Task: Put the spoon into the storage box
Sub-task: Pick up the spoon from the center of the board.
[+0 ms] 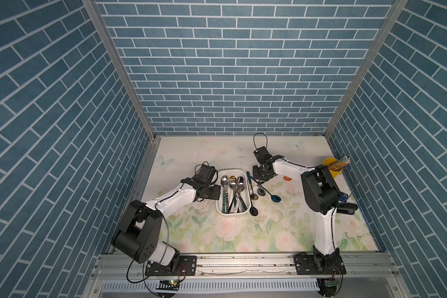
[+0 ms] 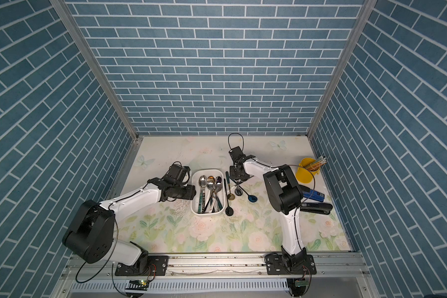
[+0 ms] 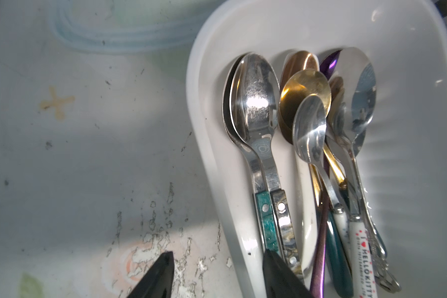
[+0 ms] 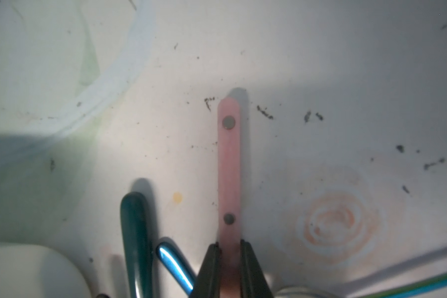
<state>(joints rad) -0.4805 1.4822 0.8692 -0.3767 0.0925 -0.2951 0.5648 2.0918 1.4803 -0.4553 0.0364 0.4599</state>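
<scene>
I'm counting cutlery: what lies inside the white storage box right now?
Spoons lie piled in the storage box, bowls toward one end: silver, gold, one purple. They overlap, so the lower ones are partly covered and the count is unclear.

The left arm and the right arm are built of smooth white links joined by bulky, rounded black joint housings. Thin black cables are routed along them. A black wrist camera is carried by each. Each black base plate is fastened with silver screws. The fingers are matte black and tapered.
</scene>
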